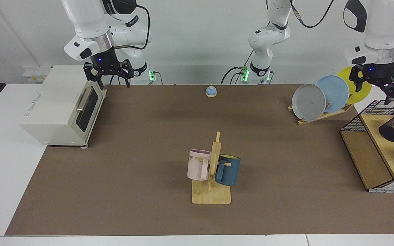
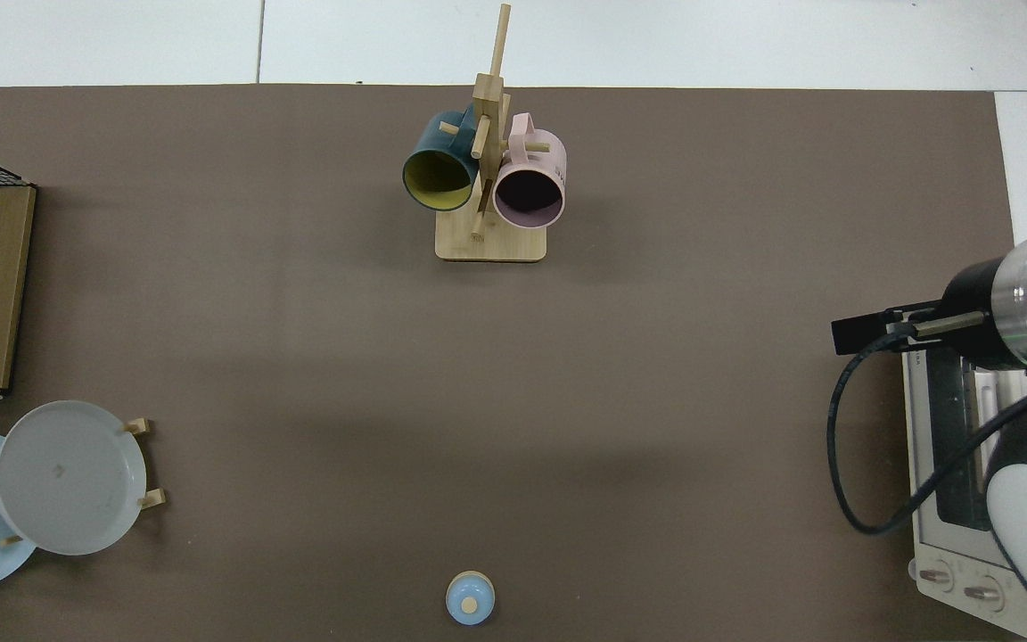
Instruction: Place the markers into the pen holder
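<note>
The facing view looks from across the table, set high and tilted down, far enough back to take in the whole brown table mat (image 1: 142,143) with both arm bases at 12 o'clock. The top view looks straight down from above the mat (image 2: 656,339), at a like distance, turned half a circle against the facing view. Both share the wooden mug stand with a pink and a teal mug (image 1: 212,171) (image 2: 488,178), low centre in one, at 12 o'clock in the other; the small blue dome bell (image 1: 211,91) (image 2: 470,597); the boxy white toaster oven (image 1: 60,106) (image 2: 959,464); the grey round plate (image 1: 308,102) (image 2: 68,477).
</note>
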Available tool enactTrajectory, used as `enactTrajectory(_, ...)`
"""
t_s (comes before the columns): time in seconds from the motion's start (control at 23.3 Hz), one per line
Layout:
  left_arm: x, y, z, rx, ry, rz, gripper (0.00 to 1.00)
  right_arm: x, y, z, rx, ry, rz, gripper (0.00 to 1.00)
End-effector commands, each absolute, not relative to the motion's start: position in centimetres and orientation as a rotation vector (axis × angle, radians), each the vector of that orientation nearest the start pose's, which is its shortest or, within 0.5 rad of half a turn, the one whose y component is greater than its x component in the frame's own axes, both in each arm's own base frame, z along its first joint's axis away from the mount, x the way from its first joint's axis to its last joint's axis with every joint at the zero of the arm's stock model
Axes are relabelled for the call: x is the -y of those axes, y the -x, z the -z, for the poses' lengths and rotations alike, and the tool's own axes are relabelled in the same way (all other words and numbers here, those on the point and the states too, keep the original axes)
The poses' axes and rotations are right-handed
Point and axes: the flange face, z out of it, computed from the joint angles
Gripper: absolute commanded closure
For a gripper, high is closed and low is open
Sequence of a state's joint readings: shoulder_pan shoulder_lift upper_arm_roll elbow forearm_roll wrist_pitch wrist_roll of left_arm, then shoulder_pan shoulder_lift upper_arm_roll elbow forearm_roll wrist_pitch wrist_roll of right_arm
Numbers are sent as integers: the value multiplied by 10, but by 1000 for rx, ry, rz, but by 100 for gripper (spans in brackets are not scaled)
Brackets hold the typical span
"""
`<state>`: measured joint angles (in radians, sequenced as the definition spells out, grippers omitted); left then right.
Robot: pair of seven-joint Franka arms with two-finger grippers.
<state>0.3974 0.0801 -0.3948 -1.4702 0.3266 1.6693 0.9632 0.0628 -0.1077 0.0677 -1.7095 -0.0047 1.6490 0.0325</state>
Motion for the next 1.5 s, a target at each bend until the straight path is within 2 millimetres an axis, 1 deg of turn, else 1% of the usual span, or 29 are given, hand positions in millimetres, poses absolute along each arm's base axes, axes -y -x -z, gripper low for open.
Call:
enactTrajectory(0.0, -1, -586, -658, -1122, 2693, 8, 0, -68, -544, -635, 207, 3159, 81, 1)
enactTrajectory(0.09, 21, -584, -658, -1039, 2740, 17, 0, -68, -546, -634, 226, 3166, 59, 1)
enactTrajectory(0.17, 37, -582, -656, -946, 2840, 45, 0, -67, -552, -634, 253, 3169, 57, 1)
enactTrajectory(0.26, 45, -579, -655, -835, 2950, 50, 0, -67, -555, -635, 270, 3169, 52, 1)
enactTrajectory(0.3, 48, -578, -654, -801, 2974, 50, 0, -67, -558, -635, 270, 3168, 52, 1)
enactTrajectory(0.47, 75, -572, -653, -750, 3013, 23, 0, -68, -566, -635, 278, 3172, 30, 1)
enactTrajectory(0.6, 88, -570, -657, -665, 3063, 5, 0, -68, -577, -639, 297, 3169, 10, 1)
enactTrajectory(0.73, 102, -562, -671, -584, 3100, -4, 0, -66, -593, -640, 317, 3164, -5, 1)
enactTrajectory(0.81, 108, -558, -672, -544, 3108, -33, 0, -66, -602, -638, 325, 3160, -3, 1)
enactTrajectory(0.9, 112, -554, -672, -501, 3115, -62, 0, -70, -604, -637, 333, 3158, 14, 1)
enactTrajectory(1.03, 124, -546, -672, -448, 3116, -100, 0, -68, -598, -642, 323, 3142, 38, 1)
enactTrajectory(1.07, 128, -545, -671, -426, 3117, -110, 0, -68, -596, -639, 316, 3144, 26, 1)
enactTrajectory(1.11, 128, -545, -671, -383, 3122, -110, 0, -68, -595, -638, 314, 3144, 21, 1)
enactTrajectory(1.16, 128, -545, -672, -366, 3124, -110, 0, -67, -593, -640, 312, 3145, 28, 1)
enactTrajectory(1.29, 129, -543, -674, -365, 3122, -102, 0, -65, -590, -645, 307, 3146, 42, 1)
enactTrajectory(1.46, 124, -545, -674, -351, 3125, -97, 0, -67, -590, -645, 314, 3145, 40, 1)
